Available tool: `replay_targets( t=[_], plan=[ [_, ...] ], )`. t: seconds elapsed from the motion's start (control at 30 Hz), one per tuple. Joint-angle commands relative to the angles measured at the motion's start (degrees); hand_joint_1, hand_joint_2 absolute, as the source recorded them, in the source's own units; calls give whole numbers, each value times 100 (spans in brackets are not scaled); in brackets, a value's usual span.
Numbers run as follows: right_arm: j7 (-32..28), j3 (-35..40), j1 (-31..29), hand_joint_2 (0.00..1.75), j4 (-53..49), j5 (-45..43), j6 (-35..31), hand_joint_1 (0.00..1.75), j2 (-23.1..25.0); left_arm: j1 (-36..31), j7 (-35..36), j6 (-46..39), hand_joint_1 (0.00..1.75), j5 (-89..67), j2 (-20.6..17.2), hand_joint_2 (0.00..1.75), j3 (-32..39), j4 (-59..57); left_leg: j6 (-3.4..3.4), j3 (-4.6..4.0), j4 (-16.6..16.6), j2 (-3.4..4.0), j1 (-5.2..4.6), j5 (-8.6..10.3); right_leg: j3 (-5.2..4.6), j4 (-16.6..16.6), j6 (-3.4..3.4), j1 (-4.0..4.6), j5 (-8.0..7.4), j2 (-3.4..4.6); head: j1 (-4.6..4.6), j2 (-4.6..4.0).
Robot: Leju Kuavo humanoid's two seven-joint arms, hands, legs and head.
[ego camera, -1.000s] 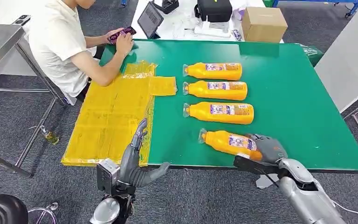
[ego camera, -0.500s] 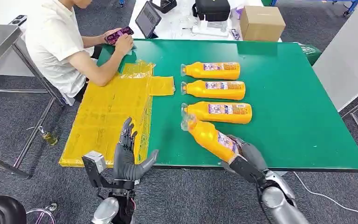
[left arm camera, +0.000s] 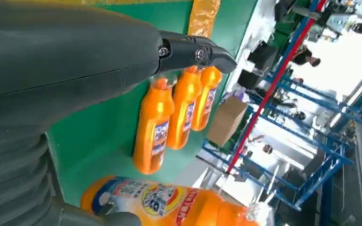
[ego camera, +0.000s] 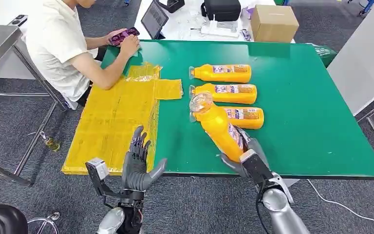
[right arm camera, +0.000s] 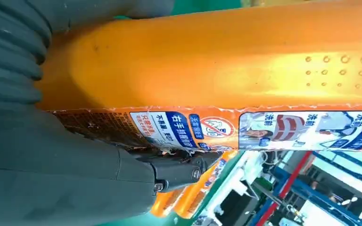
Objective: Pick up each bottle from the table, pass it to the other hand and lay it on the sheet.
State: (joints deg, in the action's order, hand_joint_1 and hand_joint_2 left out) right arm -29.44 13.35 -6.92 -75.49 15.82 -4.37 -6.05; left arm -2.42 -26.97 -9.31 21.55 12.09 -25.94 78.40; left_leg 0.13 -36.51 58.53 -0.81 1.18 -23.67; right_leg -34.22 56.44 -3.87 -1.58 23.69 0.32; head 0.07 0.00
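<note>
Change: the held bottle (ego camera: pixel 220 129) is up off the table (ego camera: pixel 311 122) now, tipped steeper than half a second ago, cap end high and leaning toward the left hand.
Right hand (ego camera: pixel 246 153): fingers wrapped around the bottle's base, near the table's front edge.
Left hand (ego camera: pixel 137 163): raised at the front edge beside the yellow sheet (ego camera: pixel 117 117), fingers apart, nothing in them.
Other bottles: three lie on their sides in a row on the green, the nearest one (ego camera: pixel 243 117) partly behind the lifted bottle.
Sheet: no bottle on it yet.
Person (ego camera: pixel 61 46): seated at the far left corner with a phone.
</note>
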Motion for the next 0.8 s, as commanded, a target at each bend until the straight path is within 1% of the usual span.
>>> replay_targets(
  t=[0.03, 0.1, 0.13, 0.17, 0.2, 0.27, 0.37, 0.4, 0.43, 0.47, 0.5, 0.53, 0.6, 0.63, 0.67, 0.7, 0.73, 0.77, 0.8],
  plan=[
    [-82, 785, -490, 175, 407, -8, 769, 175, 213, -380, -166, 871, 0, -326, -316, 175, -365, -458, 3, 24, -6, 32, 1, -7, 13, -5, 19, 5, -1, 23, -2, 0],
    [-88, 841, -487, 175, 430, 1, 765, 175, 227, -413, -165, 863, 0, -342, -280, 175, -356, -492, 3, 15, -5, 22, 2, -4, 9, -5, 13, 6, -2, 15, -2, 0],
    [-88, 835, -486, 175, 431, 1, 764, 175, 214, -414, -165, 862, 0, -343, -278, 175, -357, -493, 5, 32, -8, 33, 3, -9, 22, -8, 23, 9, 0, 23, -2, 0],
    [-87, 829, -488, 175, 430, 1, 764, 175, 202, -410, -165, 862, 0, -343, -278, 175, -356, -495, 3, 18, -7, 17, 1, -4, 11, -6, 14, 5, 0, 11, -2, 0],
    [-89, 831, -484, 175, 403, 1, 763, 175, 182, -404, -165, 860, 0, -349, -277, 175, -345, -494, 5, 32, -9, 26, 3, -8, 24, -9, 24, 9, 2, 14, 0, 0],
    [-158, 1040, -528, 175, 415, -23, 1065, 175, 170, -467, -155, 1010, 0, -432, -292, 175, -401, -535, 3, 13, -6, 10, 0, -2, 7, -4, 13, 3, 1, 5, -2, 0],
    [-182, 1454, -634, 175, 512, 46, 1319, 175, 258, -598, -124, 1413, 0, -428, -278, 175, -484, -653, 10, 45, -9, 31, 5, -16, 38, -14, 31, 12, 6, 17, -2, 0],
    [-200, 1558, -683, 175, 549, 48, 1333, 175, 292, -636, -107, 1536, 0, -435, -269, 175, -511, -696, 6, 23, -6, 20, 1, -7, 18, -7, 17, 4, 2, 12, 0, 0],
    [-208, 1627, -714, 175, 577, 51, 1329, 175, 303, -655, -91, 1585, 0, -434, -243, 175, -504, -738, 7, 31, -7, 28, 3, -11, 25, -9, 23, 7, 3, 18, 2, 0],
    [-208, 1627, -714, 175, 577, 51, 1329, 175, 303, -655, -91, 1585, 0, -434, -243, 175, -504, -738, 3, 20, -7, 27, 3, -7, 13, -6, 19, 5, 0, 19, -2, 0],
    [-208, 1627, -714, 175, 577, 51, 1329, 175, 303, -655, -91, 1585, 0, -434, -243, 175, -504, -738, 3, 14, -7, 15, 0, -3, 9, -4, 15, 1, 1, 10, -4, 0],
    [-214, 1656, -730, 175, 590, 54, 1328, 175, 310, -666, -81, 1592, 0, -434, -223, 175, -504, -764, 3, 27, -9, 20, 4, -7, 21, -7, 23, 8, 3, 11, 0, 0],
    [-326, 1798, -769, 175, 622, 126, 1303, 175, 301, -756, 285, 1826, 0, -197, -221, 175, -501, -986, 3, 12, -5, 9, 1, -3, 8, -4, 13, 3, 1, 5, -4, 0],
    [-417, 1838, -759, 175, 610, 168, 1252, 175, 319, -806, 323, 1708, 0, -228, -186, 175, -480, -1091, 5, 25, -8, 18, 2, -6, 19, -8, 20, 6, 2, 10, -2, 0],
    [-475, 1872, -743, 175, 588, 196, 1219, 175, 336, -846, 339, 1668, 0, -232, -161, 175, -479, -1151, 4, 18, -6, 15, 1, -4, 13, -6, 15, 5, 0, 10, 0, 0],
    [-601, 1928, -683, 175, 484, 263, 1112, 175, 366, -939, 571, 1427, 0, -185, -87, 175, -443, -1353, 6, 26, -7, 22, 2, -7, 19, -8, 20, 7, 1, 13, -2, 0],
    [-617, 1987, -601, 175, 336, 246, 1099, 175, 393, -995, 624, 1292, 0, -70, -15, 175, -399, -1460, 5, 17, -7, 9, 1, -3, 14, -6, 16, 5, 2, 3, -2, 0],
    [-637, 2069, -544, 175, 216, 231, 1092, 175, 391, -1045, 621, 1107, 0, -29, 17, 175, -407, -1517, 7, 27, -7, 13, 2, -6, 23, -7, 23, 7, 4, 4, 0, 0],
    [-638, 2142, -509, 175, 144, 242, 1082, 175, 385, -1076, 606, 1015, 0, 9, 50, 175, -396, -1540, 4, 14, -6, 2, 1, -2, 13, -5, 15, 5, 3, -4, 2, 0]
  ],
)
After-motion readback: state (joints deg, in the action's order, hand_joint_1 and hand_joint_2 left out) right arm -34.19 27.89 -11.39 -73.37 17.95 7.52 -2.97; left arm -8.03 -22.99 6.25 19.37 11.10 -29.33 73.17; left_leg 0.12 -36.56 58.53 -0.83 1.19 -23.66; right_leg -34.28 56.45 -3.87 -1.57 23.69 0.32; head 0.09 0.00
